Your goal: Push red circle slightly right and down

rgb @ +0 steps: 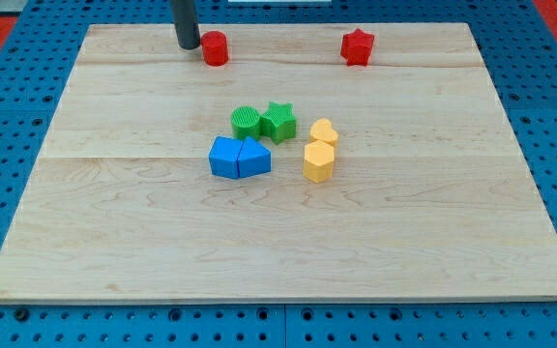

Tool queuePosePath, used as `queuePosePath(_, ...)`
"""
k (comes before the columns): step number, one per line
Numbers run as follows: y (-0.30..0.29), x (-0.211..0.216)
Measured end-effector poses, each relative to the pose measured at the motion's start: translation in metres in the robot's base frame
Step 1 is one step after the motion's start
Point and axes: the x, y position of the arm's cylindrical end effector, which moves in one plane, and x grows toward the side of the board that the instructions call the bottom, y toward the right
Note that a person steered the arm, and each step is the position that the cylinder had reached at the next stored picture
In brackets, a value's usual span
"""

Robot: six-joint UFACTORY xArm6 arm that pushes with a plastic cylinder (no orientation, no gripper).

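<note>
The red circle (215,47) is seen near the board's top edge, left of centre, standing flat on the wood. My tip (189,45) is set down just beside it at 9 o'clock, touching it or nearly so; whether contact is made cannot be told. No pincer is carried by the arm, only a straight dark rod, so nothing is held.

Well apart from the circle, at 3 o'clock, a red star (357,45) is found near the same edge. At about 5 o'clock from the circle, near the board's (114,222) middle, 6 blocks are gathered in 3 pairs. A green circle (247,122) is pressed against a green star (279,121) at its 3 o'clock. Just below them, 2 blue blocks are joined: a blue cube (224,158) and a blue triangle (254,159). At 3 o'clock from these, a yellow heart (324,131) is set above a yellow hexagon (318,161), the 2 touching.
</note>
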Motion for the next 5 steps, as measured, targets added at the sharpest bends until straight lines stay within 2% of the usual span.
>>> queuePosePath(3,0.056,0.009)
queuePosePath(5,0.054,0.027)
